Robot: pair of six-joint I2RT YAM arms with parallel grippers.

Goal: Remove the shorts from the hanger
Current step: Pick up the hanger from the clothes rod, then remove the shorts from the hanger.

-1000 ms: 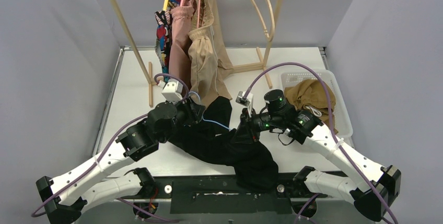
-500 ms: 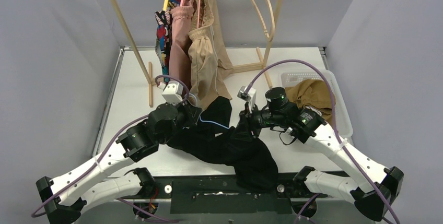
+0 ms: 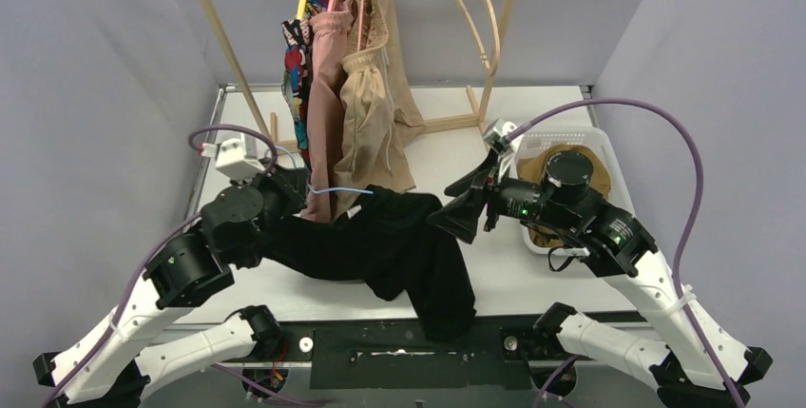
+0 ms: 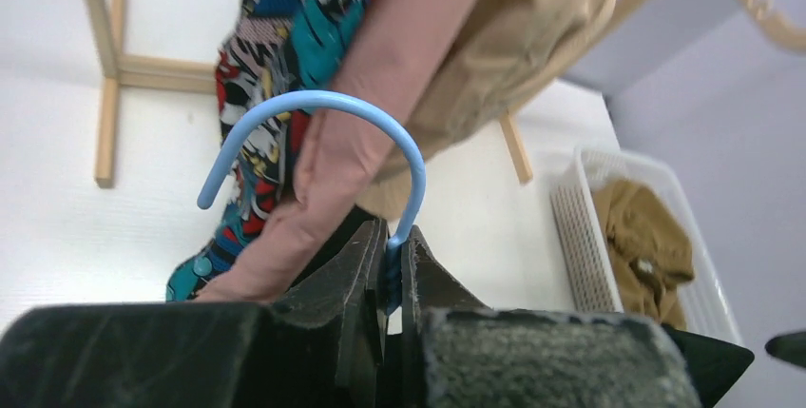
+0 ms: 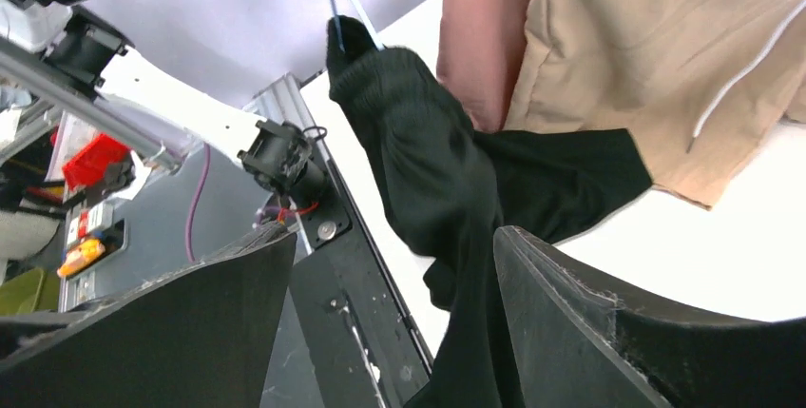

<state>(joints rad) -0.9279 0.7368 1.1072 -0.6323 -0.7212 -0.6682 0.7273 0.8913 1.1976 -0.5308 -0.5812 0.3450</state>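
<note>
Black shorts (image 3: 380, 242) hang over a blue hanger (image 3: 335, 189), one leg trailing to the table's near edge. My left gripper (image 3: 295, 191) is shut on the blue hanger's stem (image 4: 392, 261), below its curved hook (image 4: 314, 104). My right gripper (image 3: 462, 201) stands open just right of the black shorts (image 5: 428, 170), whose cloth hangs loose between the spread jaws (image 5: 392, 237) without being pinched. Comic-print shorts (image 3: 297, 66), pink shorts (image 3: 328, 85) and beige shorts (image 3: 371, 113) hang on the rack. Tan-brown shorts (image 3: 537, 163) lie in the basket.
A wooden rack (image 3: 228, 51) stands at the back with an empty wooden hanger (image 3: 475, 9) on it. The white basket (image 3: 608, 156) sits at the right, partly under my right arm. Grey walls close in both sides.
My left gripper closed on the blue hanger and pulled it and the black shorts leftward. My right gripper opened, released the black cloth and drew back up to the right.
</note>
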